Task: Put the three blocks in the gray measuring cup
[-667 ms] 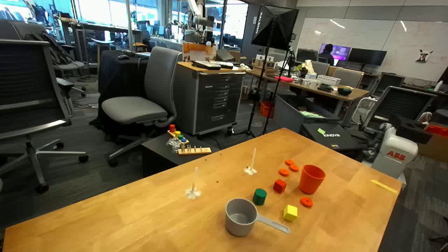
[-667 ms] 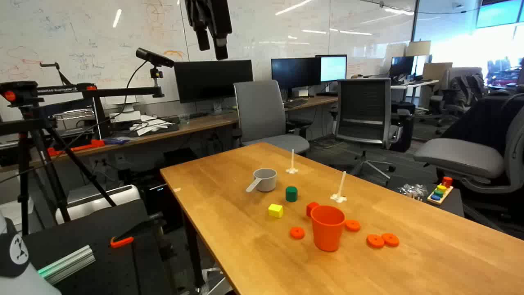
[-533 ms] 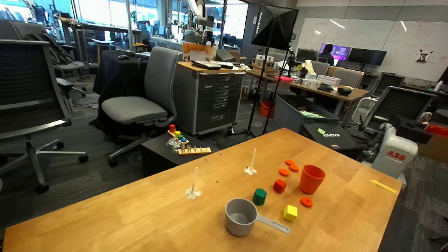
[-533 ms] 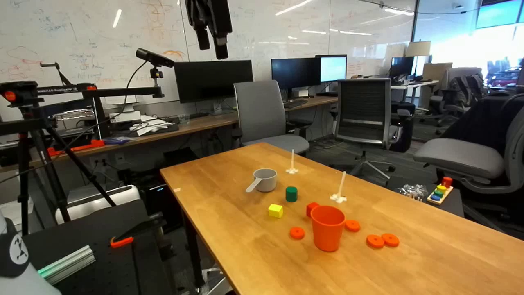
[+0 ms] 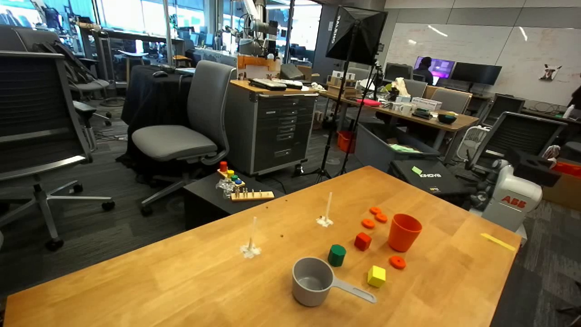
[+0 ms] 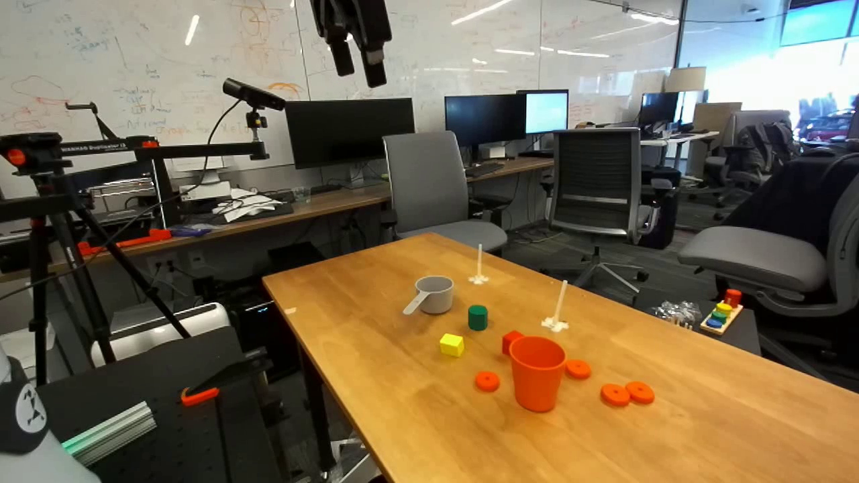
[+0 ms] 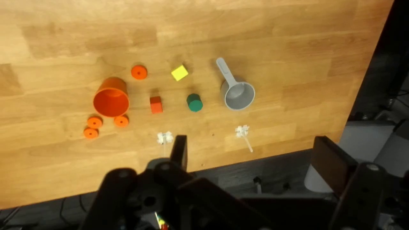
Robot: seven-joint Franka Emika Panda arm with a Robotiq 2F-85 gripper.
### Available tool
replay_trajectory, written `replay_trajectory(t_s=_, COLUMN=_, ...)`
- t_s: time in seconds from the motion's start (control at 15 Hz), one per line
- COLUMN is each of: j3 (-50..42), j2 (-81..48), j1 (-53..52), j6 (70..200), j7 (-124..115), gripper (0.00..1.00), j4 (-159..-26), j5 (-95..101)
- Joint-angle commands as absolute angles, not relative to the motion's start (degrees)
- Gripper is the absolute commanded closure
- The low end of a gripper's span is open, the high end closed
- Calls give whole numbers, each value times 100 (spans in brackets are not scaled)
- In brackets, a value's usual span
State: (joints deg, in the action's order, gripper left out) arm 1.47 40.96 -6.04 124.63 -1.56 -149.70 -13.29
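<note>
A green block, a yellow block and an orange-red block stand apart on the wooden table. They also show in the wrist view: green, yellow, orange-red. In an exterior view, the red cup partly hides the orange-red block. The gray measuring cup stands upright beside the green block, its handle toward the yellow block; its visible inside is empty, also in the wrist view. My gripper is high above the table, fingers wide apart and empty.
A taller red cup stands by the orange-red block. Several flat orange discs lie around it. Two thin upright white sticks are fixed to the table. The table edge runs below the sticks in the wrist view.
In an exterior view, my gripper has moved slightly right and up. The blocks and cups have not moved.
</note>
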Motion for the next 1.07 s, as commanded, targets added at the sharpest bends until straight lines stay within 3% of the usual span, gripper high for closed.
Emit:
replay_trajectory(t_s=0.0, j3=426, j2=3448, j1=-437, j6=13547, j7=-207, gripper=0, j4=-14644, j5=-986)
replay_trajectory(t_s=0.4, j3=916, j2=1360, j1=-226, j6=14901, j7=-841, gripper=0, j4=-13806, j5=-180)
replay_trajectory(t_s=0.93, j3=654, j2=-1635, j1=-472, j6=14289, j7=-1787, gripper=0, j4=-11892, j5=1023)
replay_trajectory(t_s=1.0, j3=629, j2=-864, j1=-448, j6=14623, j7=-1539, gripper=0, j4=-12714, j5=795)
